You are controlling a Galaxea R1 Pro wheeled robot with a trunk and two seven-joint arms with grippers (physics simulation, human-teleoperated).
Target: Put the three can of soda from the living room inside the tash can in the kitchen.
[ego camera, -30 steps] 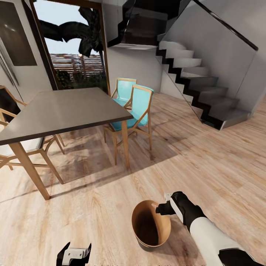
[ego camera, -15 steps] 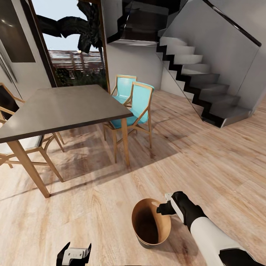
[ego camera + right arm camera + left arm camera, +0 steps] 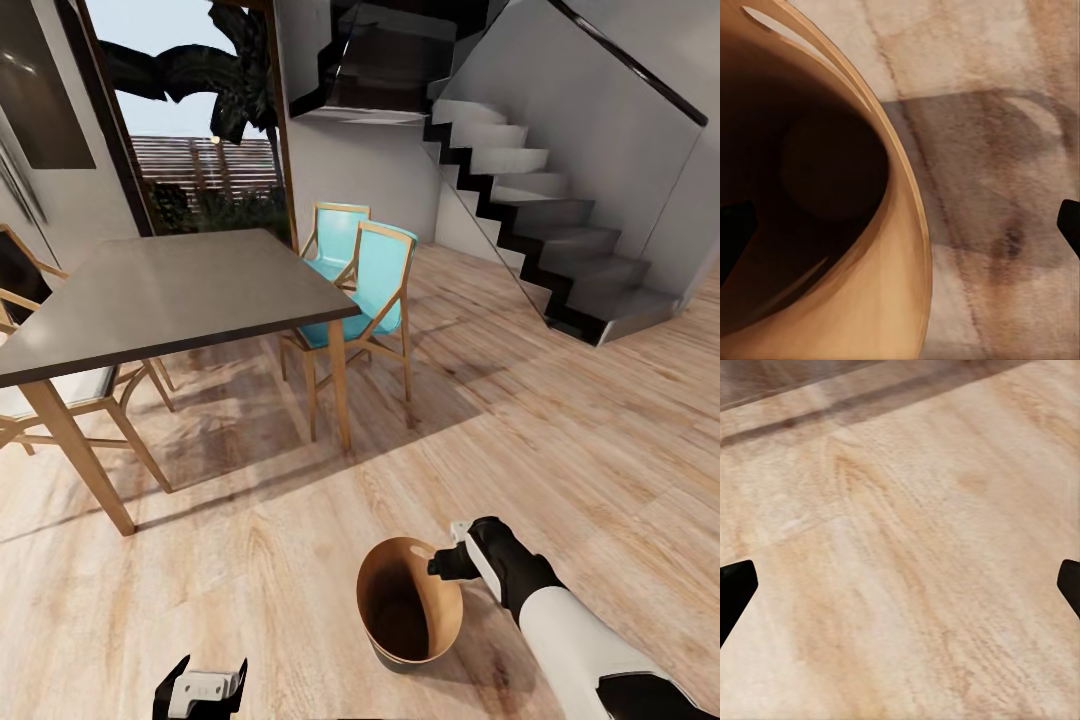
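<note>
A brown round trash can stands on the light wood floor just in front of me, its mouth open upward and its inside dark. My right gripper is at the can's right rim. In the right wrist view the rim runs between the two wide-apart fingertips, one inside the can and one outside, so the right gripper is open. My left gripper hangs low at the near left. It is open over bare floor in the left wrist view. The cans of soda are out of view.
A grey table on wooden legs stands at the left with turquoise chairs at its far corner. Grey stairs rise at the right. A glass door is behind the table. Open wood floor lies to the right.
The view shifted slightly a second ago as the camera moved. My right gripper has edged a little to the right at the can's rim. The left gripper has not moved.
</note>
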